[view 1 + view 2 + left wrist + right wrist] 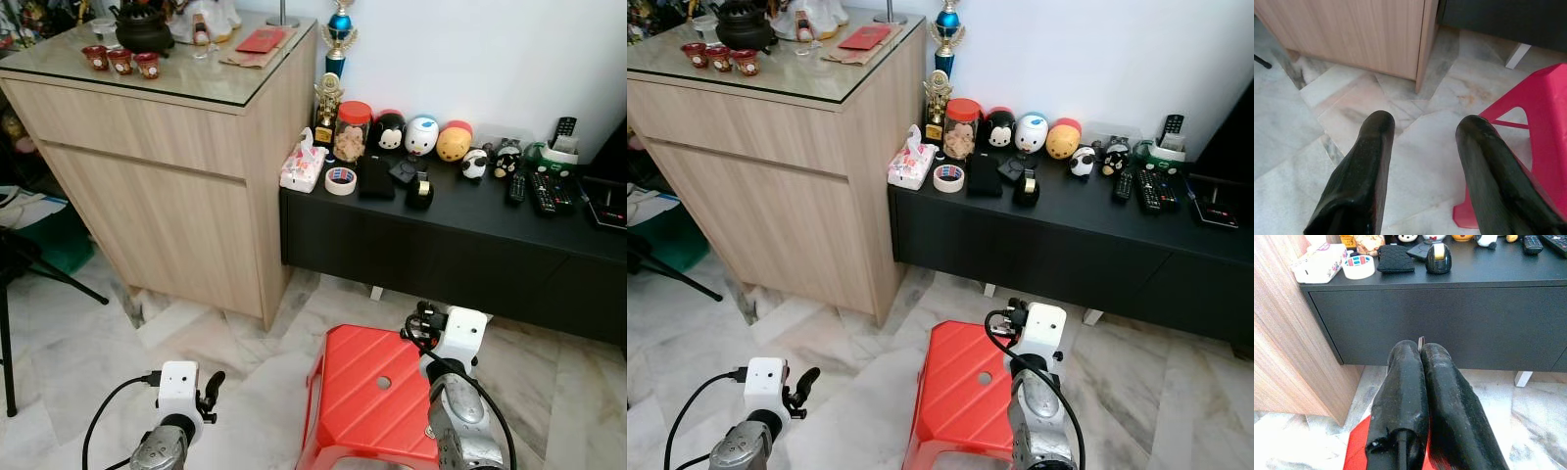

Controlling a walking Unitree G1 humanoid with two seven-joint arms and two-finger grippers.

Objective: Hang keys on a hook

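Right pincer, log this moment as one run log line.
right pincer: shut, small metal bit between tips, above red stool | left pincer: open, over marble floor | facing black cabinet

Beside the light, wood-grained cabinet point(176, 186) with its glass top, the low console point(460, 245) is matt black. On it, next to the cabinet, a white tissue pack point(303, 166) bears a pink floral print, and a white tape roll point(341, 181) has a red and blue core label. A jar point(352, 129) behind them has a red lid. The plastic stool point(377, 392) before the console is bright red and ribbed. The floor point(225, 362) is pale grey-veined marble. Three small cups point(120, 61) on the cabinet are red.
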